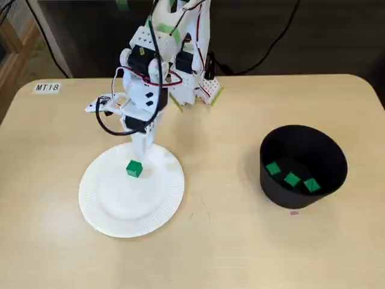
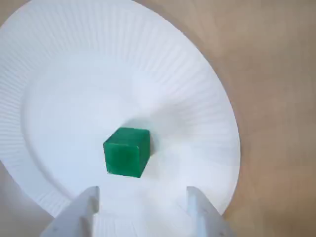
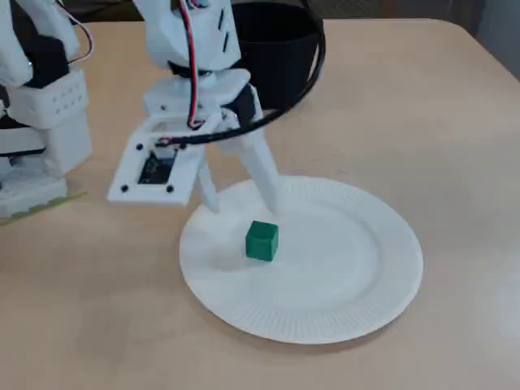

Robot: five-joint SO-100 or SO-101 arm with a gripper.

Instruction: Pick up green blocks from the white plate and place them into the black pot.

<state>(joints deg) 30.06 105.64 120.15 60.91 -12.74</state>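
Three green blocks [image 1: 292, 179] already lie in the black pot [image 1: 271, 191], near the table's right edge in a fixed view. One green block [image 1: 134, 168] is left mid-plate on the white plate [image 1: 114, 214]. The gripper [image 2: 143, 193] hovers just short of it, fingers apart, empty.

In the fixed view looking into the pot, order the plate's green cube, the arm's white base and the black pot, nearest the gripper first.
1. Green cube, on white paper plate by the gripper.
2. Arm's white base, behind.
3. Round black pot, far right.
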